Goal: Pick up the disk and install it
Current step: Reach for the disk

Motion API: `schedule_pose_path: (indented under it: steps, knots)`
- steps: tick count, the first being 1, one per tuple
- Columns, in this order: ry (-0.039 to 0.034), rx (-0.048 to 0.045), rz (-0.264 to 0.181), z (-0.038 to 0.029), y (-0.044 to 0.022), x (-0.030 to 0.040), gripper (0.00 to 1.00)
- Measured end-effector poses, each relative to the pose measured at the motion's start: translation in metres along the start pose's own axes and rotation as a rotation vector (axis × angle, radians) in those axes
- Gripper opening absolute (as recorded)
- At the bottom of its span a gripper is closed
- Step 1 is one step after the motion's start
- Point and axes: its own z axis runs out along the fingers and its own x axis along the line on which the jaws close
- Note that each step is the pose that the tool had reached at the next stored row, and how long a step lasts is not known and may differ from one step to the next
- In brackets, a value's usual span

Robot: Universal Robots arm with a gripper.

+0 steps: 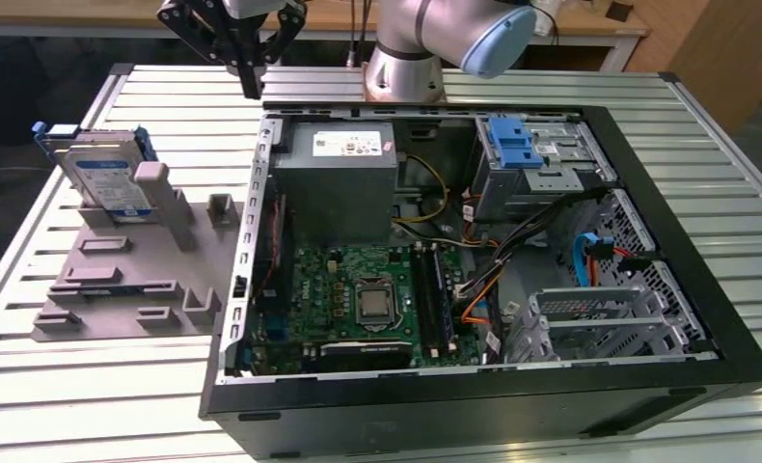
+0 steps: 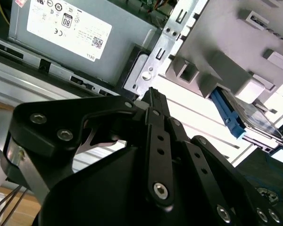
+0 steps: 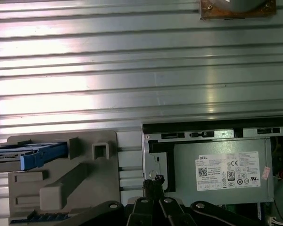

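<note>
At the left of the exterior view, the disk (image 1: 104, 178) stands on its edge in a grey holder (image 1: 123, 289) on the counter (image 1: 98, 395). Further right, at the top, the end effector (image 1: 249, 92) hangs closed and empty, near the open computer's (image 1: 458, 405) corner.

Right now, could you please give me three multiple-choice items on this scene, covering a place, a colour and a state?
1. Where is the disk? A) in the grey holder, at the exterior view's left of the computer case; B) in the case's drive cage; C) flat on the table.
2. What colour are the disk's rails? A) red; B) blue; C) yellow.
3. How is the gripper? A) shut on the disk; B) open around a cable; C) shut, holding nothing.
Answers: 1 A, the disk stands on edge in the holder; 2 B, blue shows along its edges; 3 C, its fingers meet, empty, near the case's corner.
</note>
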Motion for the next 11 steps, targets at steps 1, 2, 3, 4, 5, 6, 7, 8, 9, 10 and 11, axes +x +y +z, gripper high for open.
schedule_pose_path:
  steps: [1, 2, 3, 4, 5, 6, 7, 8, 9, 10, 11]
  knots:
    - [0.0, 0.0, 0.0, 0.0, 0.0, 0.0001, 0.11]
    - [0.0, 0.0, 0.0, 0.0, 0.0, 0.0001, 0.11]
    - [0.0, 0.0, 0.0, 0.0, 0.0, 0.0002, 0.11]
    - [0.0, 0.0, 0.0, 0.0, 0.0, 0.0002, 0.11]
    - [0.0, 0.0, 0.0, 0.0, 0.0, 0.0004, 0.11]
    - [0.0, 0.0, 0.0, 0.0, -0.0001, 0.0009, 0.11]
    - [0.0, 0.0, 0.0, -0.0001, -0.0002, 0.0016, 0.11]
    - [0.0, 0.0, 0.0, 0.0, -0.0002, 0.0024, 0.11]
    - [0.0, 0.0, 0.0, 0.0, -0.0002, 0.0035, 0.11]
    - [0.0, 0.0001, 0.0, 0.0, -0.0002, 0.0047, 0.11]
    - [0.0, 0.0, 0.0, 0.0, -0.0002, 0.006, 0.11]
